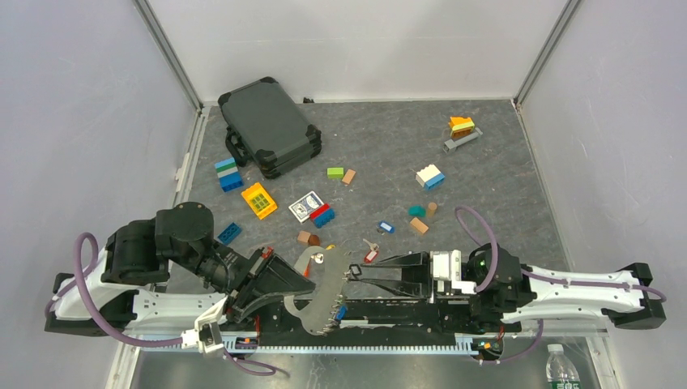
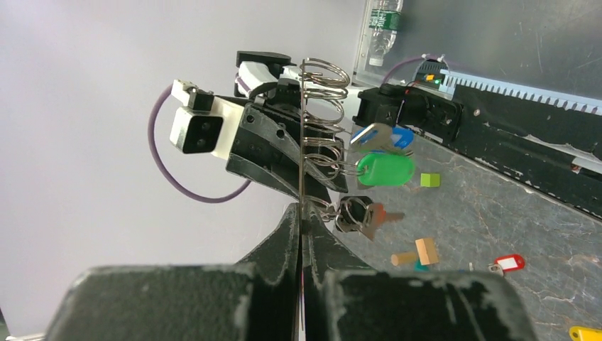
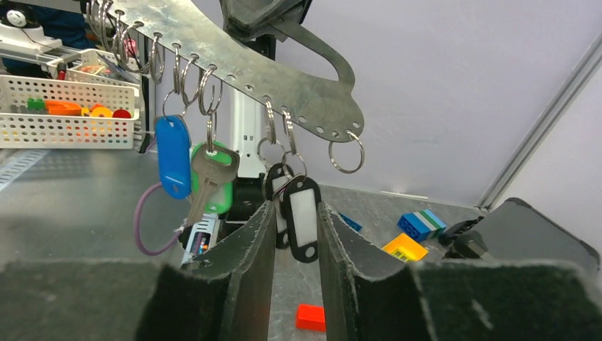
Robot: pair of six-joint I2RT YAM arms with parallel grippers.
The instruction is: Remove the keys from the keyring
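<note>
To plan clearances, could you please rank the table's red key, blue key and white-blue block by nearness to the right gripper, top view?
1. red key, just beyond the right gripper.
2. blue key, farther back.
3. white-blue block, back right.

The keyring [image 3: 284,78], a curved grey perforated strip, slants across the lower middle. A blue-tagged key [image 3: 172,156], green-tagged key [image 2: 385,169] and black-tagged key [image 3: 302,217] hang from it; a red-tagged key [image 1: 372,254] lies loose mid-frame.
</note>
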